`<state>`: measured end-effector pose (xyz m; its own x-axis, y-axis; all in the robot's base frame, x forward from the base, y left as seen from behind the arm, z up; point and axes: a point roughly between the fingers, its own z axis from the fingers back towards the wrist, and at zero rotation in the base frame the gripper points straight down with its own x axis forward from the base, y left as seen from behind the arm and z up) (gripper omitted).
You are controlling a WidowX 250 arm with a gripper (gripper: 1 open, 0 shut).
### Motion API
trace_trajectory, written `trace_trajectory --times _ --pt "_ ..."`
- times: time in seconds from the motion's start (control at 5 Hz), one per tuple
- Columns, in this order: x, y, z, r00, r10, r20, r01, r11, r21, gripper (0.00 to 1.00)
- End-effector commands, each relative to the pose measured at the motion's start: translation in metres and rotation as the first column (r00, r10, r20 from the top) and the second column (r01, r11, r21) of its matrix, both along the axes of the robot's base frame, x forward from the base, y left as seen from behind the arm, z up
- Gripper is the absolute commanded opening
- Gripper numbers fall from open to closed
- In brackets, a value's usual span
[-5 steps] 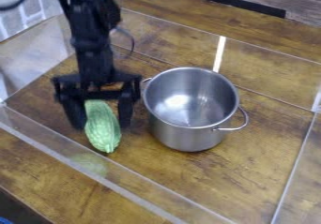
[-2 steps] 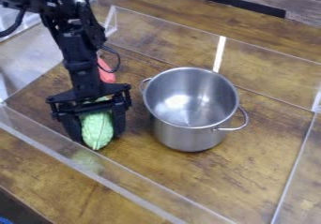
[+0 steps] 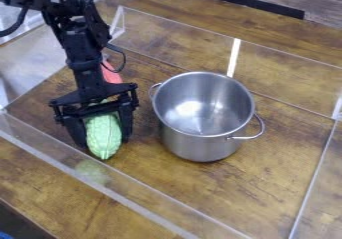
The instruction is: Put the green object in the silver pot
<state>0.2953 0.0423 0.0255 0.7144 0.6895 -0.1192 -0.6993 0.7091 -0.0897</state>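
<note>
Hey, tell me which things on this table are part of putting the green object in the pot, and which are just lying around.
Part of the job:
green object, lying on the table left of the pot
silver pot, upright, empty
gripper, open, astride the green object

Lying about:
small red-orange item, mostly hidden behind the arm
clear wall around the table

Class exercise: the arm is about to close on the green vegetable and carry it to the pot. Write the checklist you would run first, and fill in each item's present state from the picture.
1. Gripper open: ok, jaws spread wide.
2. Fingers either side of the green bumpy vegetable: ok, one on each flank.
3. Fingers low enough to grip its middle: cannot tell from this single view.
4. Silver pot upright and empty: ok, nothing visible inside.
5. Path from vegetable to pot free: ok, bare wooden tabletop between them.
6. Small red-orange item behind the arm out of the way: ok, it lies apart from the vegetable.
</note>
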Motion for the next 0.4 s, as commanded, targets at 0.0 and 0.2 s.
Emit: trace_trajectory --times 0.0,0.2 --pt "0.0113 0.0104 0.0151 0.998 0.045 0.045 -0.046 0.999 0.009 1.00" --pt "0.0133 0.0127 0.0124 0.997 0.069 0.038 -0.069 0.998 0.009 1.00"
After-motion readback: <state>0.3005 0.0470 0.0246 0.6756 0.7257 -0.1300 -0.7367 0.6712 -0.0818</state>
